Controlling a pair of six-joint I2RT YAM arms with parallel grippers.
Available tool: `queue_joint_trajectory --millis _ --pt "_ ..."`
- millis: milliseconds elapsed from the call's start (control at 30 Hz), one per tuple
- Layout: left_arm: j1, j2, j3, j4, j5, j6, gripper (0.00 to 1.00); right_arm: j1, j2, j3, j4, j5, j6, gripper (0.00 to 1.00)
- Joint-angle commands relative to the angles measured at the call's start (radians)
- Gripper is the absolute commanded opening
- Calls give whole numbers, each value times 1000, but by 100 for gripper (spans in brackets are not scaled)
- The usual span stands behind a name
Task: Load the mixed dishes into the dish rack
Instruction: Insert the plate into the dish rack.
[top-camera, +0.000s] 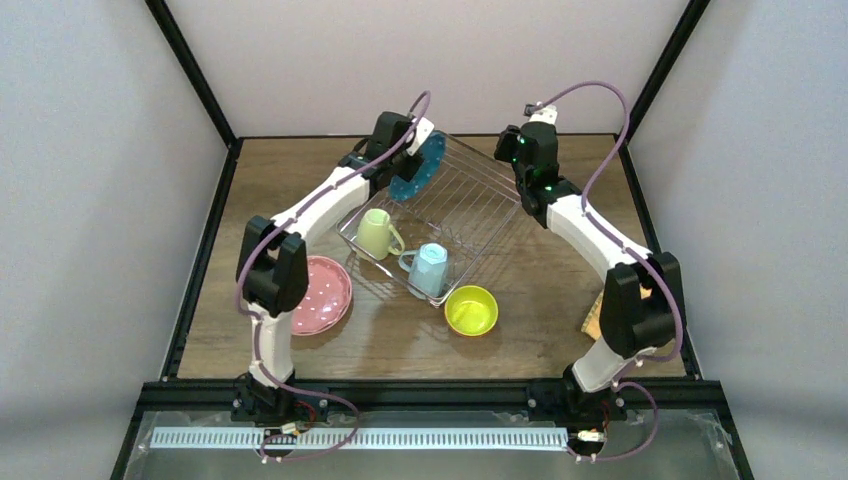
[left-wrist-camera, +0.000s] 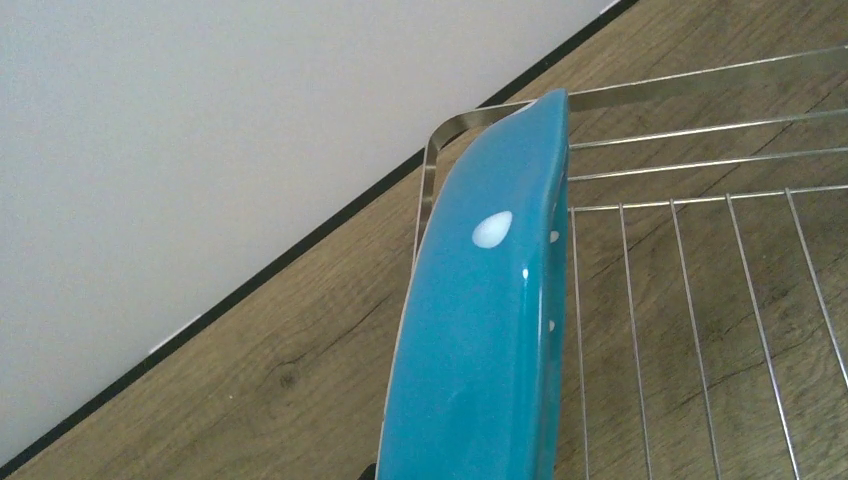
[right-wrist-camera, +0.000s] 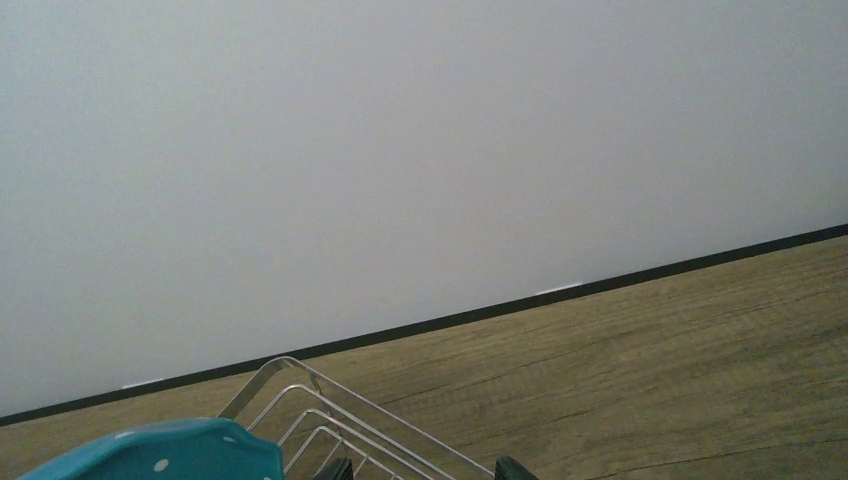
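1. Looking from above: the left claw (top-camera: 408, 140) holds the blue dotted plate (top-camera: 418, 168) on edge at the far left corner of the dish rack (top-camera: 470, 195). The rack holds a pale green mug (top-camera: 376, 233) and a light blue mug (top-camera: 430, 268). The pink plate (top-camera: 322, 293) and lime bowl (top-camera: 471, 309) lie outside it on the table (top-camera: 520, 330). The right claw (top-camera: 512, 150) sits at the rack's far right corner.
2. Left wrist: the plate (left-wrist-camera: 480, 350) stands just inside the rack's corner rim (left-wrist-camera: 700, 78). The fingers are out of view, so the grip is my judgement. To do it well, lower the plate's edge between two wires and let go only once it leans steady.
3. Right wrist: the right claw (right-wrist-camera: 420, 468) stands moderately wide, with rack wire (right-wrist-camera: 300, 395) running towards the gap. I cannot tell whether it touches.
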Motion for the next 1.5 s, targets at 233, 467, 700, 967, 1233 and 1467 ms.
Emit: queue_joint_trajectory --millis 233,467,700,967,1233,1467 --pt "-20 63 22 192 -95 33 3 -4 47 -15 70 29 -7 81" --pt "-22 104 57 182 -105 23 3 -3 73 11 69 28 -11 81" --pt "-31 125 70 169 -102 -8 3 -4 94 27 59 28 -10 81" --pt "-43 147 77 165 -117 -35 3 -3 111 44 49 31 -12 81" --pt "-43 167 70 157 -121 -59 3 -4 119 46 46 37 -17 81" --pt "-43 182 68 165 -143 -61 3 -4 128 50 44 35 -14 81"
